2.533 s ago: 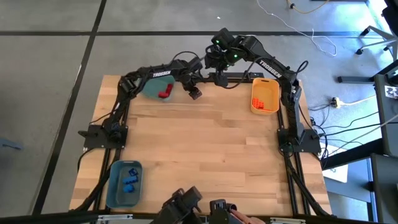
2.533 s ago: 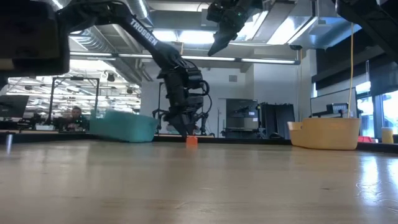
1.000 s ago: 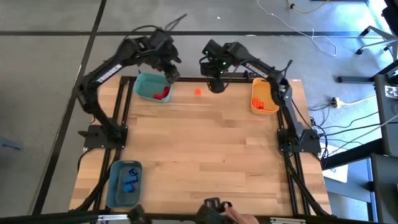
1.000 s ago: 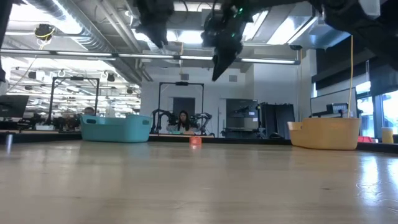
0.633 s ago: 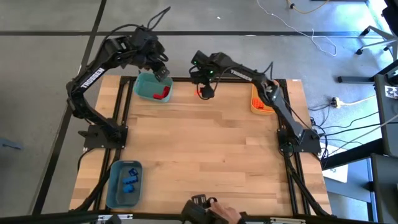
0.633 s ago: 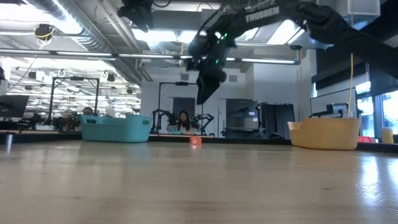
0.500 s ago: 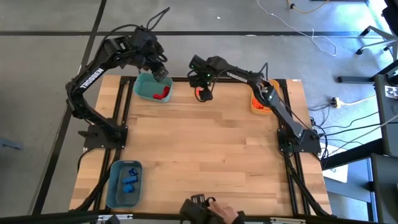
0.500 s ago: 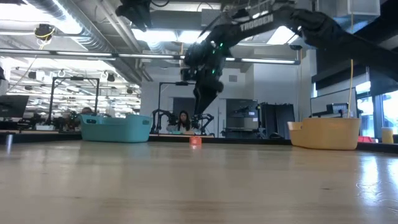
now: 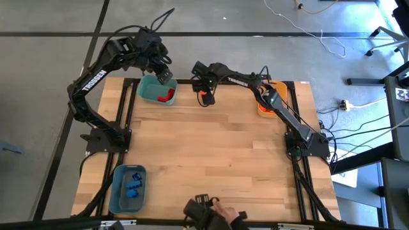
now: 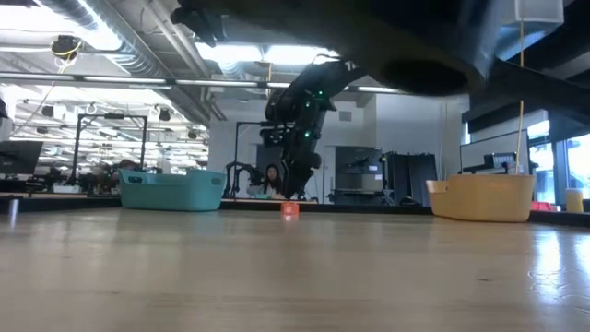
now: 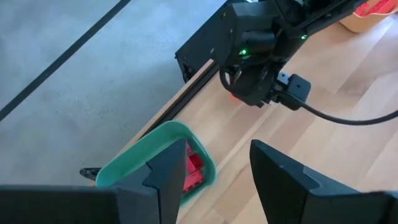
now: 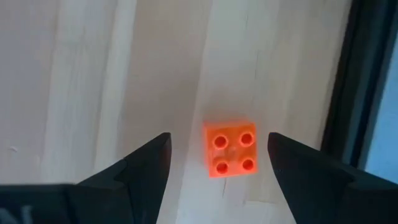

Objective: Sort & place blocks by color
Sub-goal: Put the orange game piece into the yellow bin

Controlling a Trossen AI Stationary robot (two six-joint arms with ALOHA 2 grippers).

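One orange block (image 12: 231, 149) lies studs-up on the table near its far edge (image 9: 202, 96), also seen in the low view (image 10: 289, 209). My right gripper (image 12: 217, 165) hangs open just above the orange block, pointing down, one finger on each side and not touching it. My left gripper (image 11: 214, 180) is open and holds nothing, high over the teal bin (image 9: 155, 89), which holds red blocks (image 11: 194, 167). Blue blocks (image 9: 133, 185) lie in the grey-blue bin (image 9: 128, 186) at the near left corner.
The yellow-orange bin (image 10: 481, 198) stands at the far right, partly under my right arm (image 9: 255, 83). The table's dark frame rail (image 12: 367, 93) runs close behind the orange block. A person's hand (image 9: 217, 214) shows at the near edge.
My right gripper has come down and toward the table's left, from high in the air to just over the orange block, staying open. My left gripper rose far up and toward the left, to high over the teal bin, then held still. The block has not moved.
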